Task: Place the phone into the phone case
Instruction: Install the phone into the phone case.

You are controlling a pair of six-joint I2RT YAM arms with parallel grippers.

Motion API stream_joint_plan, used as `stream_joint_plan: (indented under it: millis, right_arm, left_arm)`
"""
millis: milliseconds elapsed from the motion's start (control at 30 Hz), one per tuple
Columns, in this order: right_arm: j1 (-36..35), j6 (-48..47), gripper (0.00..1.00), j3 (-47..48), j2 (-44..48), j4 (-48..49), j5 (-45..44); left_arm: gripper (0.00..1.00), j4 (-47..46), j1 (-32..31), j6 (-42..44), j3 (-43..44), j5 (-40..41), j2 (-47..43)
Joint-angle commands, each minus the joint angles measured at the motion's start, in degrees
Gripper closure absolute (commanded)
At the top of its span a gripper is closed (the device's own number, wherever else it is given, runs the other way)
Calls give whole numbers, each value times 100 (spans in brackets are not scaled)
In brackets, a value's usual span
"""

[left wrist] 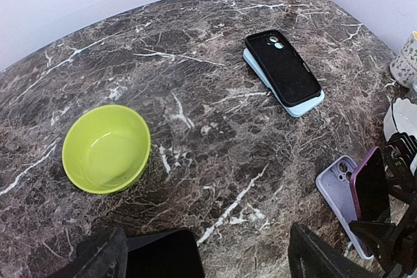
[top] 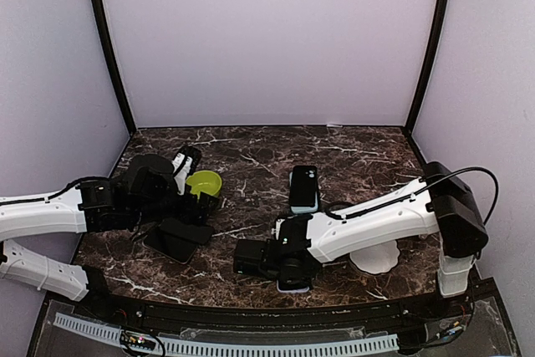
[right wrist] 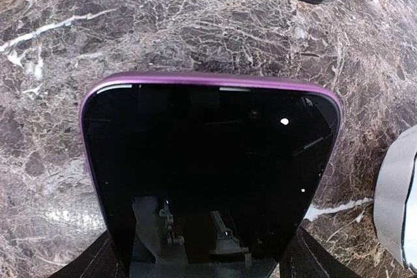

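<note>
A purple-edged phone [right wrist: 208,167] with a dark screen stands on edge, tilted over the table, and my right gripper [right wrist: 205,262] is shut on its two long sides. Right beside it a lavender phone case [left wrist: 333,190] lies flat with its inside up, and its pale rim [right wrist: 394,206] shows at the right of the left wrist view. My left gripper [left wrist: 208,258] hangs open well above the table on the left. A flat black phone-shaped slab [left wrist: 163,255] lies under it near the left finger, untouched as far as I can see.
A lime green bowl [left wrist: 106,149] sits left of centre. A black phone or case lies stacked on a light blue one [left wrist: 285,73] at mid-table. A white dish [top: 374,258] sits under the right arm, and a patterned cup [left wrist: 407,56] stands at the right.
</note>
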State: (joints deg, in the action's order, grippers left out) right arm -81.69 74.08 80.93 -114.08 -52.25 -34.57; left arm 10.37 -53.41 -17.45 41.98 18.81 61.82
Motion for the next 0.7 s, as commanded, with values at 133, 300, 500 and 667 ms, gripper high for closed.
stream_joint_plan:
  millis: [133,300,500,667]
  right_arm:
    - [-93,441,100,-84,-36,-211,-71]
    - [-135,641,99,-88,-84,-422,-89]
    - [-130,886,65,-214,-140,-470,-291]
    - [-78,988,51,-414,-124,-326,-328]
  left_arm:
    - [13,-37,14,-86,107,-148,-51]
    - [13,-52,14,-92,109,-162,-7]
    - [13,-33,13,-56,140,-130,36]
    - [13,-18,11,-18,145,-65,23]
